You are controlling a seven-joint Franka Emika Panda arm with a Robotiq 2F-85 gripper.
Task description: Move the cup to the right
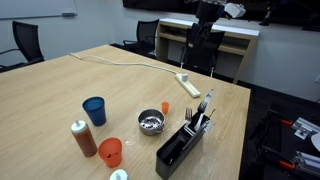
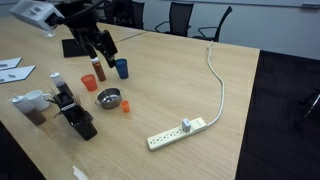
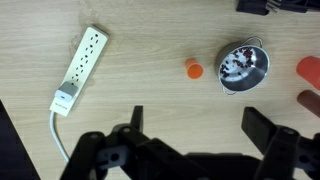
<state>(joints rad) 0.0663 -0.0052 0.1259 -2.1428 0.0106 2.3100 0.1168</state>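
The orange-red cup [image 1: 110,152] stands upright near the table's front edge, between a brown bottle and a metal bowl. It also shows in the other exterior view [image 2: 89,82] and at the right edge of the wrist view [image 3: 310,68]. My gripper [image 3: 198,125] is open and empty. It hangs high above the table, over bare wood between the power strip and the bowl, well apart from the cup. The gripper shows in both exterior views [image 1: 201,40] [image 2: 101,48].
A dark blue cup [image 1: 94,110], a brown bottle with a white cap [image 1: 83,138], a metal bowl [image 1: 151,122] and a small orange piece [image 3: 193,68] surround the cup. A black organizer [image 1: 183,143] stands by the table edge. A white power strip [image 3: 80,65] with its cable lies farther off.
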